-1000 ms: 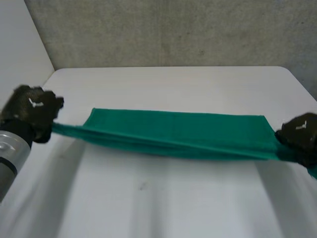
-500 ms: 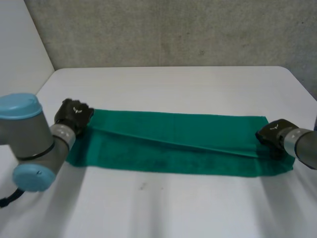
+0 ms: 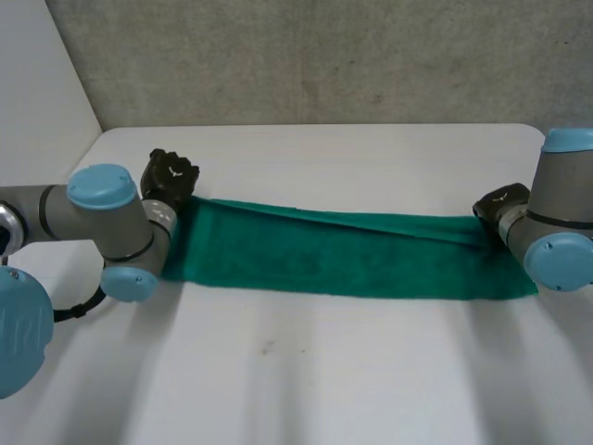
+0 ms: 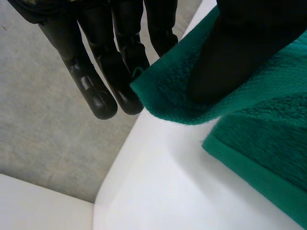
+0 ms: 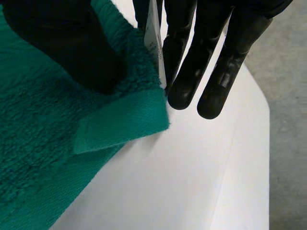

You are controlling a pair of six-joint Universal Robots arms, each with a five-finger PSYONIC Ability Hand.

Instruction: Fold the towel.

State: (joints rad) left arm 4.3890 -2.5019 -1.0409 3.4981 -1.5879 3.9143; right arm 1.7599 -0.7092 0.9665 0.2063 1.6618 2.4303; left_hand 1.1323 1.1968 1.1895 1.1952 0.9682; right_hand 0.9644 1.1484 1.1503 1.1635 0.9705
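Observation:
A green towel (image 3: 352, 260) lies as a long band across the white table (image 3: 306, 371), folded lengthwise with its upper layer reaching toward the far side. My left hand (image 3: 170, 176) is at the towel's far left corner. In the left wrist view its thumb (image 4: 249, 48) pinches that corner of the towel (image 4: 268, 129) against straight fingers (image 4: 96, 86). My right hand (image 3: 500, 206) is at the far right corner. There the thumb (image 5: 62, 43) presses the towel (image 5: 38, 143) against the fingers (image 5: 211, 57), beside a white label (image 5: 154, 38).
A grey wall (image 3: 324, 56) rises just past the table's far edge. A white panel (image 3: 37, 102) stands at the left. Both forearms lie low over the towel's ends, the left arm (image 3: 102, 218) and the right arm (image 3: 561, 222).
Both hands have carried the towel's held edge away toward the far side and down. The stretched, lifted towel now lies flat on the table, folded over itself.

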